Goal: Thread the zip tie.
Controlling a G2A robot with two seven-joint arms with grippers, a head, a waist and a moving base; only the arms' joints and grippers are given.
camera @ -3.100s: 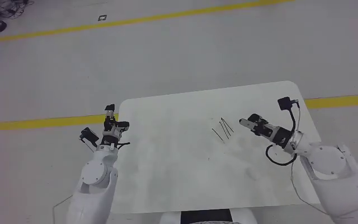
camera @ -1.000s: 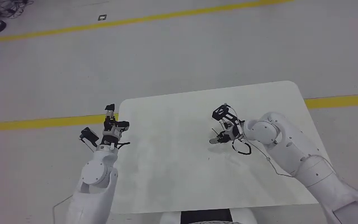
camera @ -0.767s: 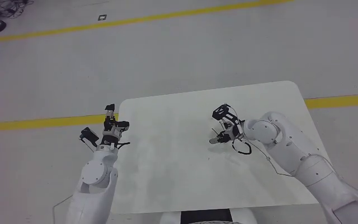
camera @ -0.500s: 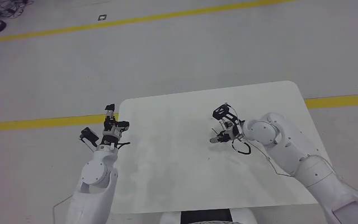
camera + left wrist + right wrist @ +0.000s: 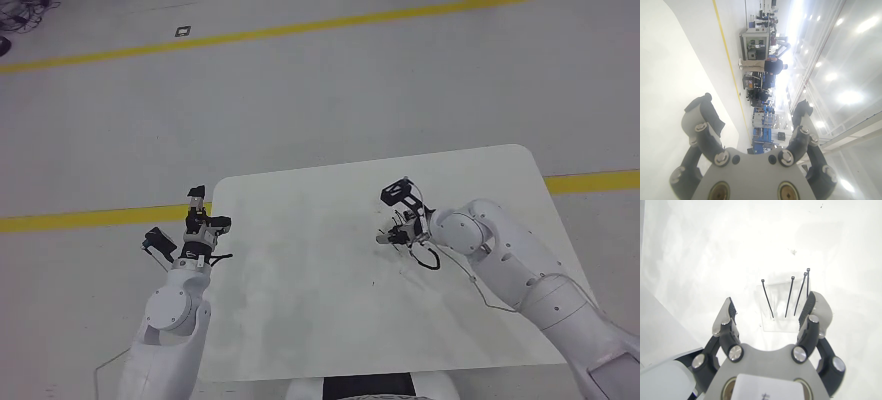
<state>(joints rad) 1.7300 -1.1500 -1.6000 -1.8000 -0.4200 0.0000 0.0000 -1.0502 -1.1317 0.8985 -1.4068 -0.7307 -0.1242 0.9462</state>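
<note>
We see four thin black zip ties (image 5: pixel 789 297) lying straight and unthreaded, side by side on a clear rectangular sheet (image 5: pixel 780 326) on the white desk (image 5: pixel 696 256). Their small square heads all point the same way, just past the sheet's edge.

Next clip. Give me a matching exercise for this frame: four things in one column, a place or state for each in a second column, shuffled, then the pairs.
Things
1. left end effector
2. right end effector
3. zip ties
4. clear sheet

Places and states
A. black, lying side by side
B. open, over the zip ties
C. flat on the white table, under the zip ties
D. open, at the table's edge, far from the zip ties

Pairs: 1-D; 2-B; 3-A; 4-C
</note>
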